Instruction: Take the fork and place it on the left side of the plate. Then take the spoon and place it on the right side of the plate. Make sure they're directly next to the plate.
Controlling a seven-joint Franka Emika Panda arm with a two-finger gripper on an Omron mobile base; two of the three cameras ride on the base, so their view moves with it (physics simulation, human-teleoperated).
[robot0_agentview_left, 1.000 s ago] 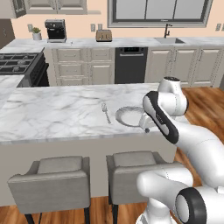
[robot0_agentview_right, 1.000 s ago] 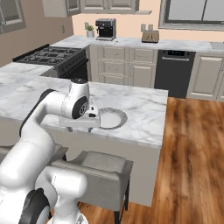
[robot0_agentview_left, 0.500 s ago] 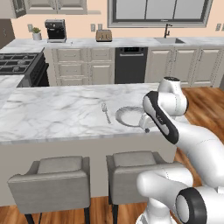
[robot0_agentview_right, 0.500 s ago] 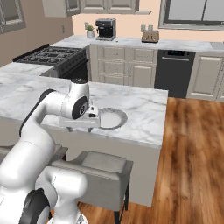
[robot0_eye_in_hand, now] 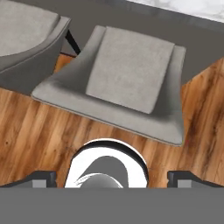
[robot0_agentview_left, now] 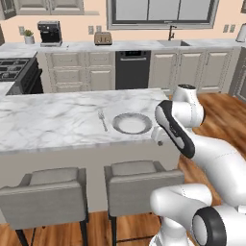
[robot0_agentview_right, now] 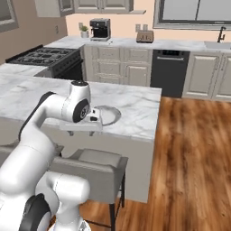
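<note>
The slim silver-grey metal fork (robot0_agentview_left: 102, 120) lies on the white marble tabletop (robot0_agentview_left: 53, 117), just left of the round grey-rimmed plate (robot0_agentview_left: 131, 123). The jaws (robot0_eye_in_hand: 112, 178) stand wide open and empty, facing down over a grey cushioned stool (robot0_eye_in_hand: 124, 78). The spoon isn't discernible; reaching blindly risks nudging the fork or plate.

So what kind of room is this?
It looks like a home kitchen. There's a stove, a coffee machine and a toaster along the back counter, plus a marble island with a plate on it and stools tucked beside it.
</note>
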